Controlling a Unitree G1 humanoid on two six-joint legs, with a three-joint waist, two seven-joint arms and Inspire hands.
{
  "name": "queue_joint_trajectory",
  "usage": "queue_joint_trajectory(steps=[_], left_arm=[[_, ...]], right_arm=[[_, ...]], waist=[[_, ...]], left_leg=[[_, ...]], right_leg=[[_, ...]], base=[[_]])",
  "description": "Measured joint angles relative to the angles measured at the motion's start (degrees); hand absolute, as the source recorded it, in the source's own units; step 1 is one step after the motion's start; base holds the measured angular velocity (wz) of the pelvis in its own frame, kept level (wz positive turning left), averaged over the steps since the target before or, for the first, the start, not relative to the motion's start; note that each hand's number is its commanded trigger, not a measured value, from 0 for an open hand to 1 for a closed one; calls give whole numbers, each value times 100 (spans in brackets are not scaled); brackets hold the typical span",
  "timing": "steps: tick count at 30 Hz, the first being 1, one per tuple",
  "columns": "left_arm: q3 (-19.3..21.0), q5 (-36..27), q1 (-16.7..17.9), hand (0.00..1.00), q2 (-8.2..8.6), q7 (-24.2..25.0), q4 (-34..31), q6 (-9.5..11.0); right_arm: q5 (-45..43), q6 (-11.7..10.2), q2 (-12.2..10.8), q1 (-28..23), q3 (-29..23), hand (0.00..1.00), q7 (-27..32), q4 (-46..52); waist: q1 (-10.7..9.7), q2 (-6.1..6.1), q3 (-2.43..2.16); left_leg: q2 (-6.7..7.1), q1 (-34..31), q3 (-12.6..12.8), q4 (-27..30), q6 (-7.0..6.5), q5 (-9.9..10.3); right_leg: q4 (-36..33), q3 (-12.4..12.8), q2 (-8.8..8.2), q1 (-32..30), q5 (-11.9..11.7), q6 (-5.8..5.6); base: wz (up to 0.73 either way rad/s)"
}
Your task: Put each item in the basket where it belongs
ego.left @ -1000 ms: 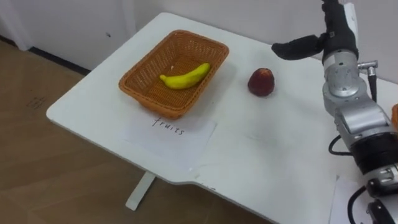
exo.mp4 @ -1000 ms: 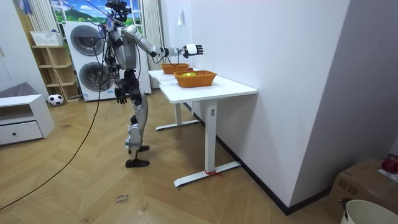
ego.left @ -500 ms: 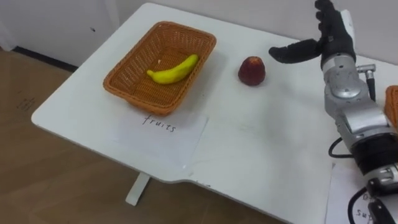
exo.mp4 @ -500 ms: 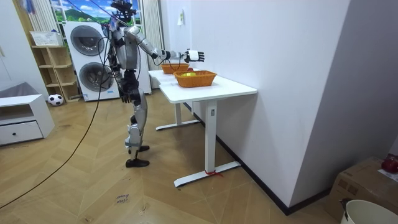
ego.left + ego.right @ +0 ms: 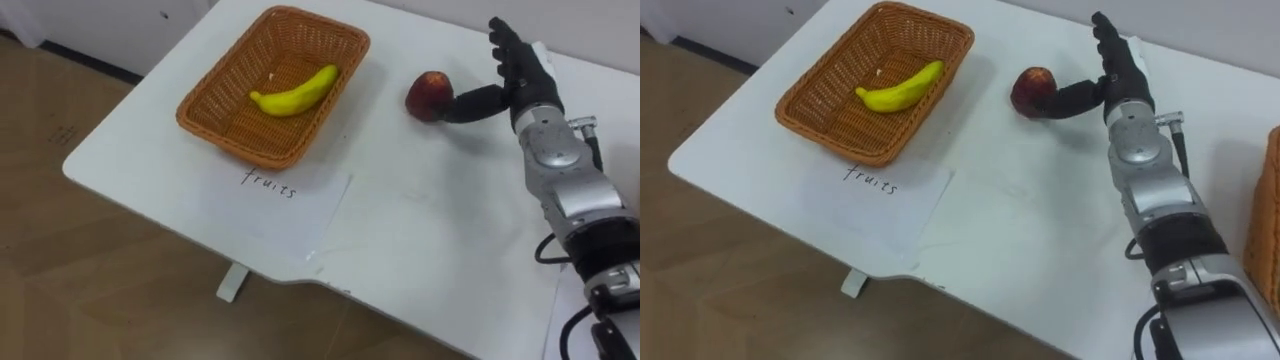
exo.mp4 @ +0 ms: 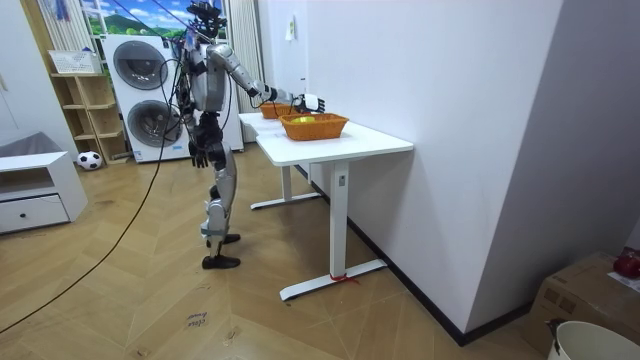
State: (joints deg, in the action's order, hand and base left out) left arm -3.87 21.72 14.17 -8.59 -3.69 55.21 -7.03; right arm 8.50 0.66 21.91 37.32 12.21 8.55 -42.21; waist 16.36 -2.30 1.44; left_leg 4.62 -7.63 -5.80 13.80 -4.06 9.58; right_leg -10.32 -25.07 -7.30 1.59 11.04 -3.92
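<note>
Apple [image 5: 428,95] lies on the white table [image 5: 420,230], just right of the wicker basket [image 5: 215,110] and apart from it. The right hand's thumb reaches across to the apple's right side and appears to touch it. The fingers [image 5: 508,48] stand straight and spread to the right of the fruit, not wrapped round it, so the hand is wide and holds nothing.

The table fills most of the eye views, with the robot standing at its long edge in the room view, right arm stretched out over the top. The basket sits toward the table's left end. A sheet of paper [image 5: 270,205] with handwriting lies flat just in front of it, nearer the robot. A second wicker basket [image 5: 1265,210] shows at the right edge.

The right forearm runs up from the lower right, wrist straight, with the right hand [image 5: 527,85] held edge-on, palm turned toward the apple. A banana [image 5: 295,93] lies inside the first basket, slanted across its floor. The left hand [image 6: 197,153] hangs by the robot's hip.
</note>
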Motion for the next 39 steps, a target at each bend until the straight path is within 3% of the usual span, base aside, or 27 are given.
queue_joint_trajectory(steps=[3, 5, 7, 19, 25, 39], left_arm=[[-33, -137, -62, 0, -1, 7, 23, 7], [-45, -215, -98, 0, -1, 12, 50, 9], [-69, -241, -97, 0, -1, 26, 56, 5], [-80, -360, -105, 0, -6, 49, 198, -7], [-83, -367, -165, 0, -6, 47, 219, 0], [-84, -411, -219, 0, -30, 46, 216, -2]], right_arm=[[6, 0, -1, 5, 0, 0, -1, 0], [6, 0, -1, 6, 0, 0, -2, 0], [6, 0, -2, 9, 0, 0, -2, 0], [20, 0, -64, 220, 11, 0, -121, -21], [69, 0, -83, 219, 254, 0, -212, -53], [19, -3, -91, 220, 285, 0, -247, -323]], waist=[[37, -27, 7], [88, -89, 45], [114, -115, 52], [122, -112, 49], [142, -106, 45], [315, -84, 26]], left_leg=[[5, 3, -51, -2, -2, -2], [7, 1, -61, -2, -3, -2], [12, -7, -69, -1, -3, -2], [17, -88, -83, 102, -3, -2], [8, -111, -78, 107, -3, -3], [15, -115, -92, 104, -4, -4]], right_leg=[[-54, -35, -12, -9, 1, -1], [-52, -42, -13, -8, 1, -1], [-51, -59, -14, -8, 1, -1], [-53, -180, -18, -17, 1, -1], [-52, -175, -8, -48, -7, 13], [-54, -201, -19, -50, -6, 12]], base=[[5], [0], [4], [1], [0], [1]])
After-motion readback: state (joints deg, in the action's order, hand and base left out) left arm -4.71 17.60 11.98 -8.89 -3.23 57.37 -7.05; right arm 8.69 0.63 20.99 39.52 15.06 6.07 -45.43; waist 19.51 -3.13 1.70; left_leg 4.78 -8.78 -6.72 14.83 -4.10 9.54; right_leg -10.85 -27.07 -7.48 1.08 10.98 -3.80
